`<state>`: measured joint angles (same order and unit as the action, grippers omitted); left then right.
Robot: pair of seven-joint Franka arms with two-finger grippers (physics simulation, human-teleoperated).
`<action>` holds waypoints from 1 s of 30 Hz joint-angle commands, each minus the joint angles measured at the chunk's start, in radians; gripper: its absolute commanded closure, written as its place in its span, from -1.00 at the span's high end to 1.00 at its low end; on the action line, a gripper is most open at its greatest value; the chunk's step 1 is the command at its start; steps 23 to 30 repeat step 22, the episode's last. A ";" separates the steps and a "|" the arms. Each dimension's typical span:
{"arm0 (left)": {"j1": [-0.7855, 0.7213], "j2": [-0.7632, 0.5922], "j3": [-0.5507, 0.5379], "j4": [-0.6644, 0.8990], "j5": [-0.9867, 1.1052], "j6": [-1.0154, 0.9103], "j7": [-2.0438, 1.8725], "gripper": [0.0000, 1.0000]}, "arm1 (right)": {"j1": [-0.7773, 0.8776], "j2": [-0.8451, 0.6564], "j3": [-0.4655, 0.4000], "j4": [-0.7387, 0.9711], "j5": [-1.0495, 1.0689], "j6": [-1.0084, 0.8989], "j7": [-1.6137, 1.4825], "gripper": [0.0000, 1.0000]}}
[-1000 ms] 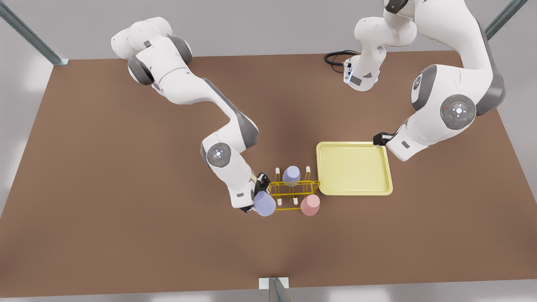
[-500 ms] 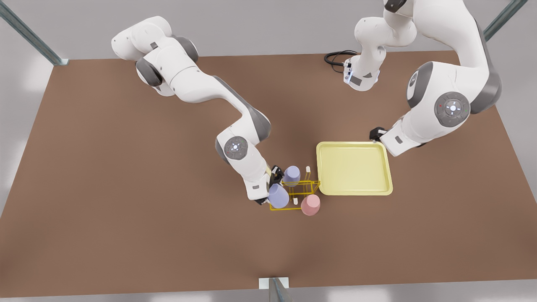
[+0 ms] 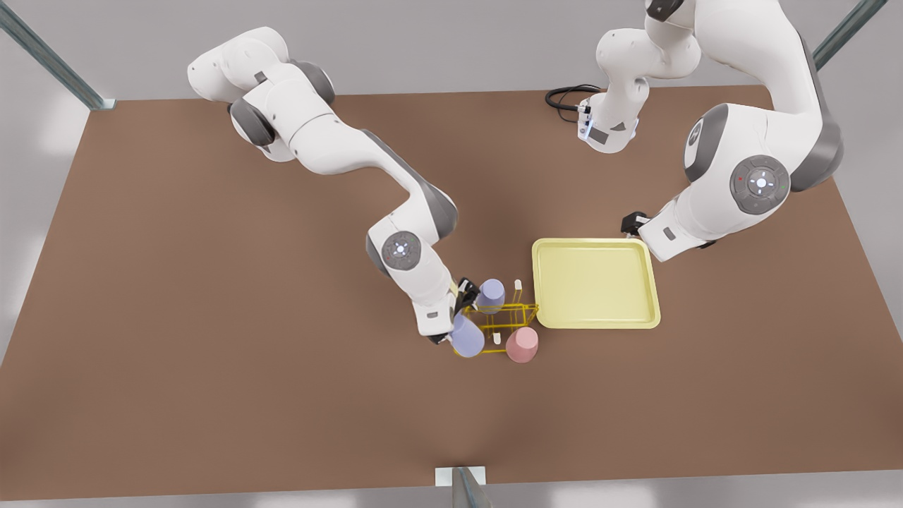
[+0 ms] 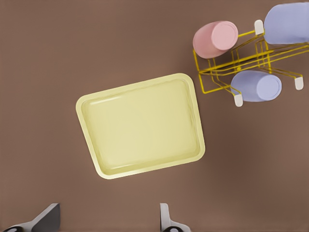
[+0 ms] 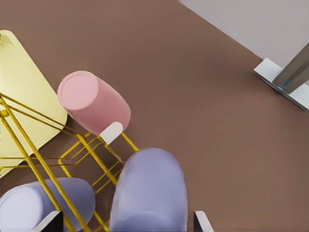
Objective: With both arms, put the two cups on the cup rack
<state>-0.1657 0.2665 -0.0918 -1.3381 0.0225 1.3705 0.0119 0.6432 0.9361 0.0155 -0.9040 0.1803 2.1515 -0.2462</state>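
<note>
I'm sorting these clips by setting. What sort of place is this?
Likely a simulated robot test bench: a bare brown table, metal frame posts at its corners, plain grey surroundings.

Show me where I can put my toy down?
The yellow tray is bare, so is the brown table at the front view's left. The cup rack is crowded: right gripper open around a lavender cup, pink cup, second lavender cup. Left gripper waits by the tray.
</note>
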 commanded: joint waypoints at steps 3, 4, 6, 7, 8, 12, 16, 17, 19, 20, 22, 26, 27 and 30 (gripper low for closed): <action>0.000 -0.001 0.000 0.001 0.001 -0.001 0.028 1.00 | -0.013 -0.028 -0.002 0.001 0.007 -0.054 0.024 1.00; 0.002 -0.001 0.000 0.001 0.001 -0.001 0.028 1.00 | -0.057 -0.085 -0.005 -0.001 0.021 -0.215 0.102 1.00; 0.002 0.000 0.001 0.001 0.002 -0.001 0.029 1.00 | -0.135 -0.163 -0.008 -0.003 0.018 -0.393 0.102 1.00; 0.003 -0.001 0.001 0.001 0.001 -0.001 0.028 1.00 | -0.201 -0.194 -0.008 -0.003 0.008 -0.514 0.111 1.00; 0.003 -0.001 0.001 0.001 0.001 -0.001 0.028 1.00 | -0.232 -0.272 -0.074 -0.003 -0.004 -0.740 0.128 1.00; 0.008 -0.001 0.003 0.002 -0.016 -0.001 0.033 1.00 | -0.228 -0.565 -0.289 0.004 -0.251 -1.153 0.111 1.00; 0.002 0.003 0.003 0.033 -0.015 -0.036 0.031 1.00 | -0.412 -0.823 -0.129 -0.216 -0.257 -1.154 0.114 1.00; 0.000 0.007 0.003 0.043 -0.015 -0.050 0.031 1.00 | -0.419 -0.870 -0.126 -0.289 -0.258 -1.128 0.114 1.00; 0.000 0.007 0.003 0.043 -0.013 -0.050 0.031 1.00 | -0.427 -0.889 -0.124 -0.311 -0.257 -1.124 0.114 1.00; 0.000 0.008 0.003 0.043 -0.013 -0.051 0.031 1.00 | -0.427 -0.890 -0.124 -0.315 -0.258 -1.124 0.114 1.00; 0.000 0.008 0.001 0.043 -0.012 -0.051 0.031 1.00 | -0.427 -0.893 -0.123 -0.315 -0.257 -1.124 0.114 1.00; 0.000 0.008 0.001 0.043 -0.012 -0.051 0.031 1.00 | -0.427 -0.893 -0.123 -0.315 -0.257 -1.124 0.114 1.00; 0.000 0.008 0.001 0.043 -0.012 -0.051 0.031 1.00 | -0.427 -0.893 -0.123 -0.315 -0.257 -1.124 0.114 1.00; 0.000 0.008 0.001 0.043 -0.012 -0.051 0.031 1.00 | -0.427 -0.893 -0.123 -0.315 -0.257 -1.124 0.114 1.00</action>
